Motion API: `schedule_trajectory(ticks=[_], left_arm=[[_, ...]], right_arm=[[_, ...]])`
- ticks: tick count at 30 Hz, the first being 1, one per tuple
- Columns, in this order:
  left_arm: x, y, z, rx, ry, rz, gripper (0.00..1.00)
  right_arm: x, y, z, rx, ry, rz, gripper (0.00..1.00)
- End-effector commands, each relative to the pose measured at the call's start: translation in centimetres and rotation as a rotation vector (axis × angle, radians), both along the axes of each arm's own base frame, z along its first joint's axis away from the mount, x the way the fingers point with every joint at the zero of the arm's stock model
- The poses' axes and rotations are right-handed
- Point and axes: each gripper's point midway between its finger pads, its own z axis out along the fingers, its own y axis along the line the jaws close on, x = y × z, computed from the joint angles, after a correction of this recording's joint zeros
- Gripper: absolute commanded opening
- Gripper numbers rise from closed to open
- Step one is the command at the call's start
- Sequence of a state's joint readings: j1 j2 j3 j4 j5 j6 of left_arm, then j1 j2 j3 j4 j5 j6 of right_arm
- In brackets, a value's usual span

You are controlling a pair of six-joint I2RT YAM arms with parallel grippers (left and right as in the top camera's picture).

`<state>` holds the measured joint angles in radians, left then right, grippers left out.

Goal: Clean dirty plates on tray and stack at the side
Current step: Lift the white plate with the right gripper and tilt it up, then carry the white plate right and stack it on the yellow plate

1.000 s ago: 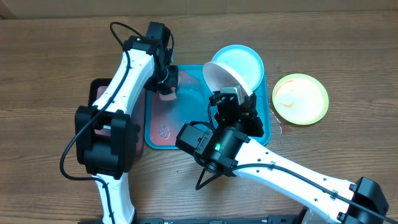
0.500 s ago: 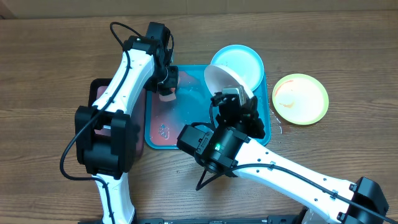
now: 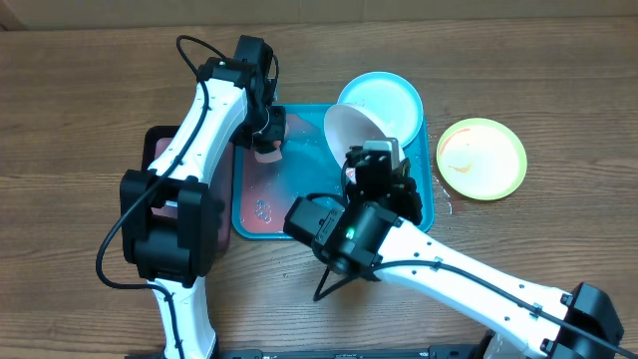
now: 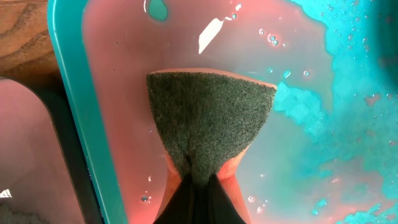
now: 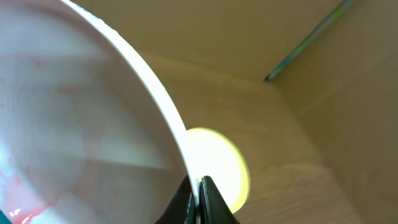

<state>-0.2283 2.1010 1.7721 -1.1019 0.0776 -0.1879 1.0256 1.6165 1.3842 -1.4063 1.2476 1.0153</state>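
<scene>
Your left arm reaches away from you over the black tray point(image 3: 221, 224). Its left end effector point(image 4: 198, 186) points down and is pressed together on a green-faced sponge point(image 4: 208, 118), which it holds above the pink-smeared left end of the teal tray point(image 3: 249, 189). Your right arm crosses in from the lower right. The right end effector point(image 3: 377, 160) pinches the rim of the pinkish-white plate point(image 3: 349, 125), held steeply tilted above the tray. The light blue plate point(image 3: 384, 95) lies at the tray's far right corner. The yellow-green plate point(image 3: 482, 158) lies flat on the worktop point(image 3: 80, 90) just beside the tray.

One plate point(image 3: 482, 158) lies right of the tray point(image 3: 299, 181), a second plate point(image 3: 384, 95) at its far right corner.
</scene>
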Motion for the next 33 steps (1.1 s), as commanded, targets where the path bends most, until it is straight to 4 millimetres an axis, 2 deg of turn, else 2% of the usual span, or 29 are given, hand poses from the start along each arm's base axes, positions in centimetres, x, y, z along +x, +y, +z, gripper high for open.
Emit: schedule_trajectory(ticks=[1,5,8,14,17,21,25,26,29,30,33], left_arm=[[0.4,0.2,0.1,0.003,-0.007,0.024,0.04],[0.4,0.3,0.1,0.003,-0.006,0.024,0.04],[0.4,0.2,0.1,0.003,-0.005,0.023,0.04],[0.4,0.2,0.1,0.003,-0.006,0.023,0.04],[0.4,0.2,0.1,0.003,-0.006,0.023,0.04],[0.4,0.2,0.1,0.003,-0.006,0.023,0.04],[0.4,0.2,0.1,0.003,-0.007,0.024,0.04],[0.4,0.3,0.1,0.003,-0.007,0.024,0.04],[0.4,0.1,0.1,0.002,-0.008,0.022,0.04],[0.4,0.0,0.1,0.002,-0.01,0.018,0.04],[0.5,-0.1,0.2,0.001,-0.015,0.018,0.04]], right_arm=[[0.5,-1.2,0.8,0.145,-0.033,-0.071,0.04],[0.8,-1.6,3.0,0.114,-0.083,-0.071,0.04],[0.7,-1.3,2.7,0.149,-0.057,-0.071,0.04],[1.0,-2.5,-2.2,0.36,0.192,-0.183,0.04],[1.8,-2.4,-4.7,0.438,0.402,-0.136,0.04],[3.2,-3.8,-6.4,0.591,0.558,-0.12,0.04],[5.2,-7.5,-7.0,0.761,0.622,-0.134,0.04],[5.8,-10.1,-7.1,0.82,0.616,-0.176,0.04],[6.2,-15.8,-7.5,0.884,0.564,-0.319,0.04],[6.2,-19.1,-8.2,0.908,0.534,-0.386,0.04],[5.6,-23.1,-9.9,0.951,0.498,-0.468,0.04]])
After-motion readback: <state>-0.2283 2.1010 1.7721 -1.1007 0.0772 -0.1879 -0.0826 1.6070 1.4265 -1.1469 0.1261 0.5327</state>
